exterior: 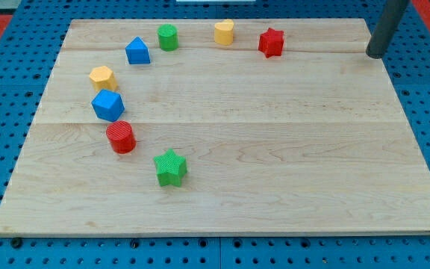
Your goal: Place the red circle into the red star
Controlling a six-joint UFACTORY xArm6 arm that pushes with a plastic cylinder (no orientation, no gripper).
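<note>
Camera view: my tip (376, 54) touches nothing at top right; it has no fingers. Red plastic circle (121, 137) sits well apart from red plastic star (272, 42).

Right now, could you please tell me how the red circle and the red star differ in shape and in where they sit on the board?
The red circle is a round cylinder; the red star has points. The red circle lies at the view's left, just below a blue block; the red star lies near the view's top, right of a yellow block. The red star is much nearer my tip, which touches neither. Both are red and similar in size.
</note>
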